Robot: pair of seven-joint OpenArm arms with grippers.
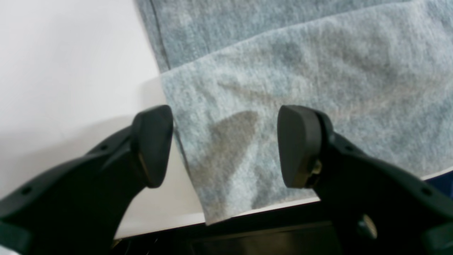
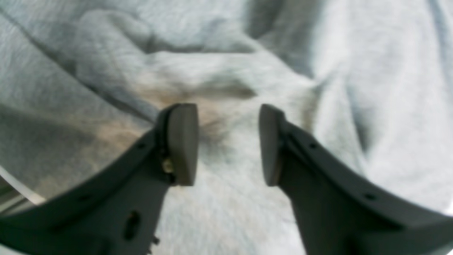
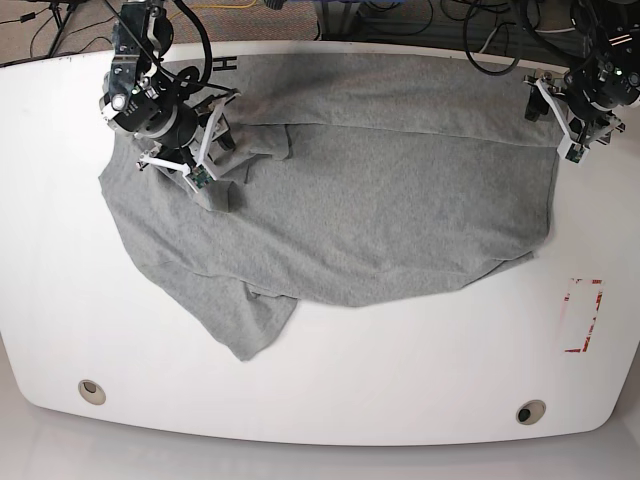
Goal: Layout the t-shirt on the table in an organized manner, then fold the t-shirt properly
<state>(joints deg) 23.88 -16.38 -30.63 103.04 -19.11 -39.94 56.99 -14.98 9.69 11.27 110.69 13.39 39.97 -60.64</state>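
The heather-grey t-shirt (image 3: 380, 190) lies rumpled across the back half of the white table (image 3: 400, 380), one flap reaching toward the front left. A bit of black lettering (image 3: 232, 63) shows at its far edge. My right gripper (image 3: 213, 162) is well above the shirt's left part. In the right wrist view that gripper (image 2: 228, 143) is half closed, with a raised fold of shirt (image 2: 219, 88) between and beyond the pads and a gap still showing. My left gripper (image 1: 226, 145) hangs open over the shirt's corner (image 1: 226, 170) at the table's far right edge (image 3: 560, 128).
A red-outlined rectangle (image 3: 583, 315) is marked at the table's right. Two round grommet holes (image 3: 91, 390) (image 3: 530, 411) sit near the front edge. Cables lie on the floor behind the table. In the left wrist view bare white tabletop (image 1: 70, 71) lies left of the cloth.
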